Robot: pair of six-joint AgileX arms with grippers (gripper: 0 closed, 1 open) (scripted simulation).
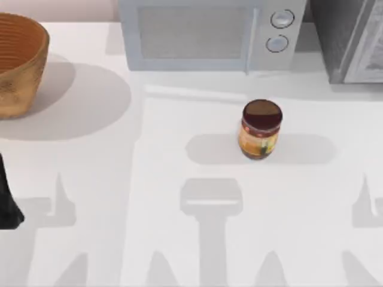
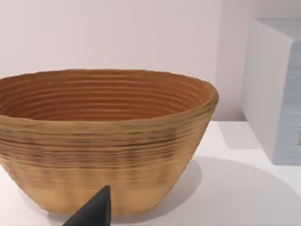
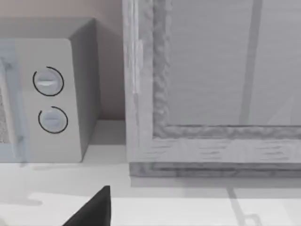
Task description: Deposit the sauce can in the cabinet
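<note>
The white tabletop [image 1: 119, 179] carried everything. At its far right corner stood the cabinet [image 1: 347, 36], dark grey and speckled, its paler framed door panel [image 3: 211, 70] facing my right wrist camera and closed flush. Just left of it along the far edge sat the light grey microwave [image 1: 197, 36], with two round knobs [image 3: 48, 81] on its right side. At the far left stood a woven basket [image 1: 18, 66], broad and ribbed inside in my left wrist view [image 2: 103, 141].

The sauce can [image 1: 261, 129] stood upright on the open tabletop, right of centre, near the front of the microwave and to the near left of the cabinet, touching neither.

My left arm [image 1: 7, 200] showed as a dark shape at the left edge, well apart from the can. A dark fingertip [image 2: 94, 212] of my left tool pointed toward the basket, and one fingertip [image 3: 94, 209] of my right tool pointed toward the cabinet's base; I could not tell how wide either tool was set. Neither tool held anything I could see, and the can stood well apart from both.
</note>
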